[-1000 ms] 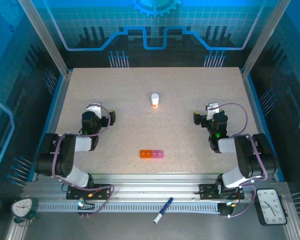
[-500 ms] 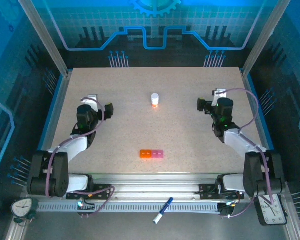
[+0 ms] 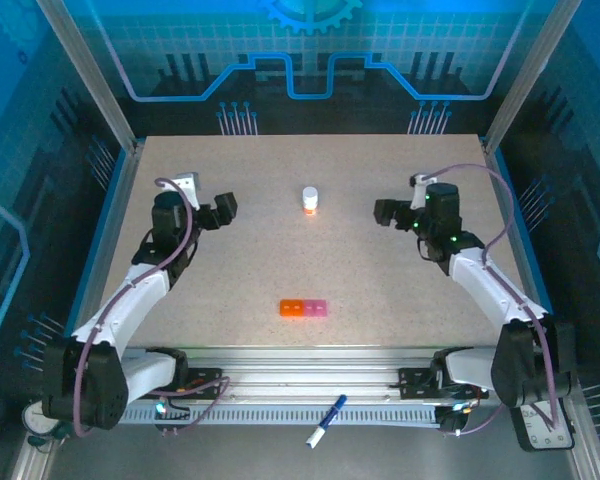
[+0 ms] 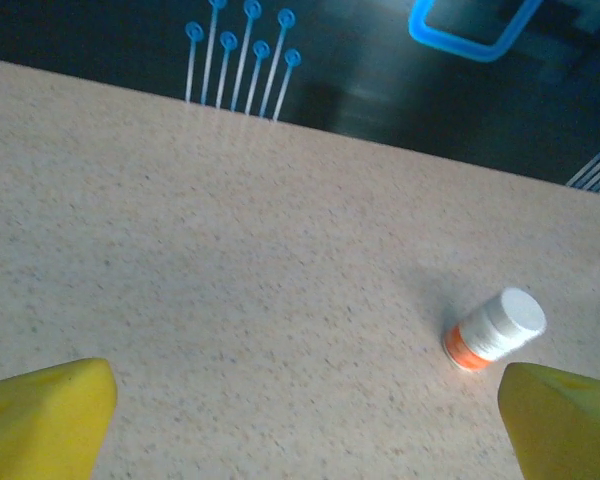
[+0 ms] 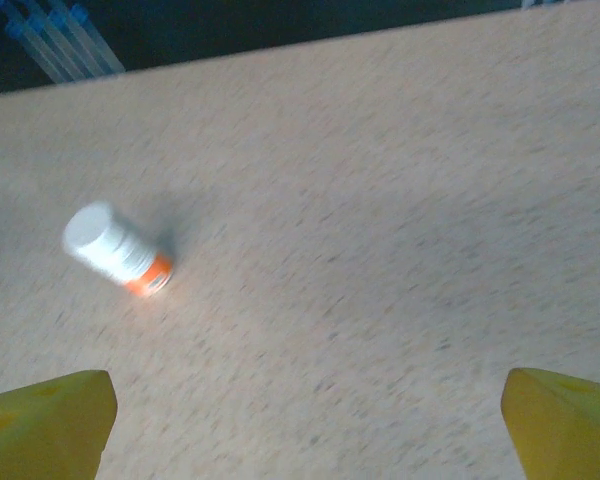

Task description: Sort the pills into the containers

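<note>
The orange-and-pink containers (image 3: 303, 309) sit near the table's (image 3: 230, 280) front edge, lids too small to judge. The left gripper (image 3: 223, 207) and right gripper (image 3: 383, 212) hang spread wide, with their fingertips cropped in the wrist views. The bottle's (image 5: 115, 250) label is blurred and unreadable.

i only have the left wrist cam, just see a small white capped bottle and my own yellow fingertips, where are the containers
observer: the containers lie flat near the front edge of the table, about midway between the two arm bases, well on the near side of the bottle. The orange half is on the left and the pink half on the right.
operator: ok and where's the other arm
observer: the right gripper is out over the table on the opposite side of the bottle from you. It faces the bottle with its jaws wide open and nothing between them.
</note>
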Motion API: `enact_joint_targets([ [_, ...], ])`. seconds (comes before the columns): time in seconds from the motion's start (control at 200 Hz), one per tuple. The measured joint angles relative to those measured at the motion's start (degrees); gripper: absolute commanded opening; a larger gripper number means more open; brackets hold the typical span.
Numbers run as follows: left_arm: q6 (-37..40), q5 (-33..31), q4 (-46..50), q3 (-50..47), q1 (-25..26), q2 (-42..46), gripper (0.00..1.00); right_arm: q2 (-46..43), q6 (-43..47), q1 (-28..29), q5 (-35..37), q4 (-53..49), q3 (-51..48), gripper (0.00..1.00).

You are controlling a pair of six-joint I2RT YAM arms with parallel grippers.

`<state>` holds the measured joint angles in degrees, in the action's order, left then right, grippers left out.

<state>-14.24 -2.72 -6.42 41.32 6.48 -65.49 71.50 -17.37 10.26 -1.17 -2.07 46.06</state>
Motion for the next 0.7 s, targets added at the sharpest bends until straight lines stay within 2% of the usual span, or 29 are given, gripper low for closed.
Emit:
enact_joint_targets([
  [0.345, -5.07, -1.2, 13.11, 1.7, 4.76, 0.0, 0.99, -3.1, 0.11, 19.85, 2.73, -7.13, -6.45, 1.0],
  [0.575, -8.92, -4.17, 15.19, 0.07, 5.53, 3.02, 0.99, -3.23, 0.42, 33.57, 7.15, -10.51, -7.61, 1.0],
  [0.7, -10.91, -5.9, 15.41, -1.11, 5.53, 5.22, 0.99, -0.35, 1.55, 40.87, 9.92, -11.1, -7.61, 1.0],
])
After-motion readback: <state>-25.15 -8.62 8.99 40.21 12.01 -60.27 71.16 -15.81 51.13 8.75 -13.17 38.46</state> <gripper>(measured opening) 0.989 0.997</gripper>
